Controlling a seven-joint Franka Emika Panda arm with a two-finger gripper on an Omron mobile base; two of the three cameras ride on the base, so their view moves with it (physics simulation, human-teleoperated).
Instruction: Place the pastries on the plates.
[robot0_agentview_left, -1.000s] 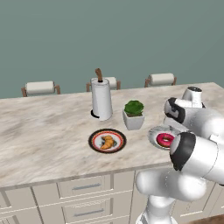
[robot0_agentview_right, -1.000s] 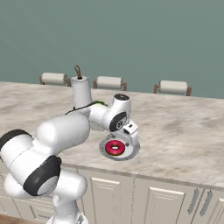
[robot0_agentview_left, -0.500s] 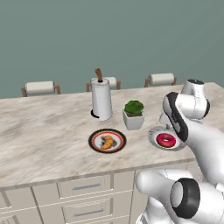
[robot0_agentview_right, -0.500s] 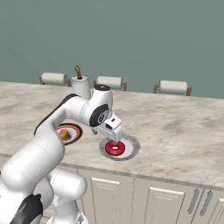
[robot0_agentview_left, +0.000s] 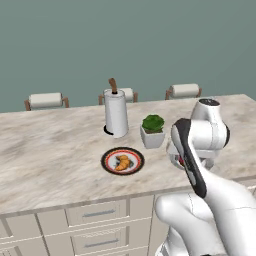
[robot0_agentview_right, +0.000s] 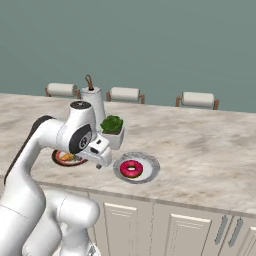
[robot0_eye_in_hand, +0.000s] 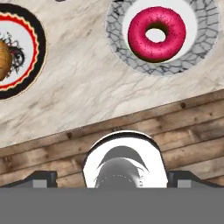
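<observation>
No text, label, brand, number or sign can be read anywhere.

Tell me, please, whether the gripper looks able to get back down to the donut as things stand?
Probably yes: the gripper hangs open just beside the white-grey plate, and nothing covers the donut lying on it.

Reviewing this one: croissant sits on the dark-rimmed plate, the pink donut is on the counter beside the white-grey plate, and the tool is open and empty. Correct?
Not quite. The pink donut lies on the white-grey plate, inside its rim, not on the counter beside it; the hand view shows this. The rest stands: the croissant sits on the dark-rimmed plate, and the tool is open and empty.
</observation>
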